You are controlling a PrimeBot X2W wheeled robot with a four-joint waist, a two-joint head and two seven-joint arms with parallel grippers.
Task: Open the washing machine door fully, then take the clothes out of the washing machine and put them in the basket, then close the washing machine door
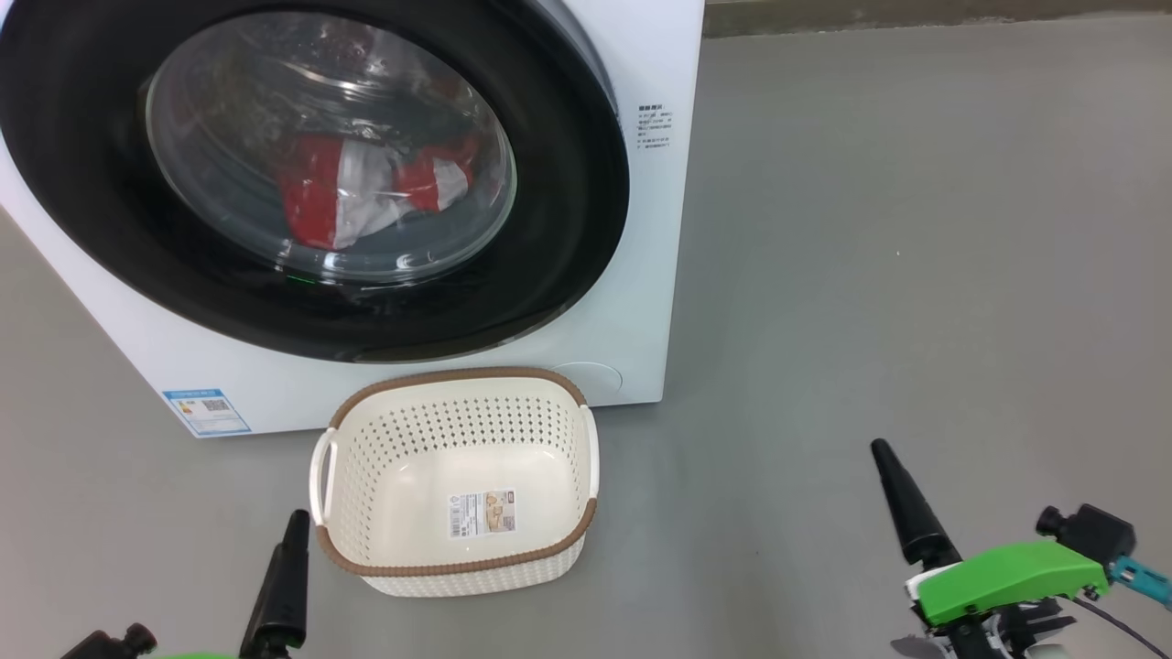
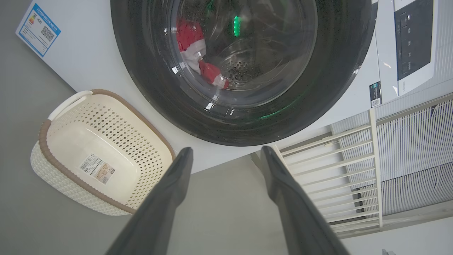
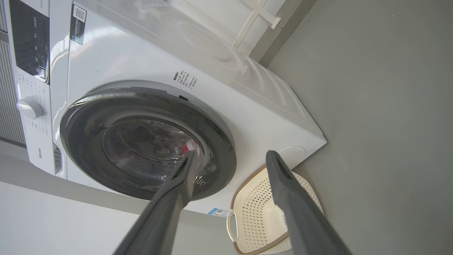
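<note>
Step one, not yet begun: the door [image 1: 558, 229] appears slightly ajar, at 11 o'clock in the head view. The clothes [image 1: 316, 197], red and white, lie in the drum behind the glass. The basket [image 1: 458, 377], at 6 o'clock just before the washer, holds nothing but its sticker [image 1: 482, 513]. My left gripper [image 2: 226, 150], at 7 o'clock, and right gripper [image 3: 233, 154], at 4 o'clock, have fingers spread wide, holding nothing, well apart from the door. Next, I judge, a finger must hook the door's rim and swing it out; I cannot make out a handle.
</note>
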